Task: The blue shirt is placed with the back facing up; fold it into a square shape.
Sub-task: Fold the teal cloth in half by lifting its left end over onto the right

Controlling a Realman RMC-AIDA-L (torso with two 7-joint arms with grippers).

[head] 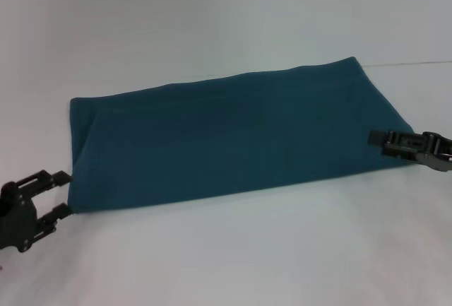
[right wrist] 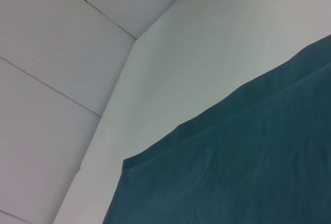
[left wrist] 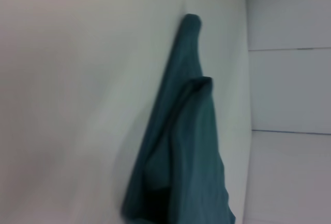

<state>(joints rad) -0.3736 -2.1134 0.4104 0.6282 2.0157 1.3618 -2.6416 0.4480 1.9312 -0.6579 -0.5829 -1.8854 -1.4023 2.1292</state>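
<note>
I see the blue shirt (head: 233, 140) lying folded into a long band across the middle of the white table (head: 226, 263). My left gripper (head: 62, 193) sits at the shirt's left end, fingers spread, holding nothing. My right gripper (head: 374, 138) is raised over the right end, its fingers pressed together; whether they pinch cloth I cannot tell.

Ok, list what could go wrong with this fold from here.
1. The left gripper sits open at the blue shirt's near left corner; closing there might catch only the top layer.
2. The right gripper is raised over the opposite edge, so uneven lifting could skew the long folded strip on the table.
</note>
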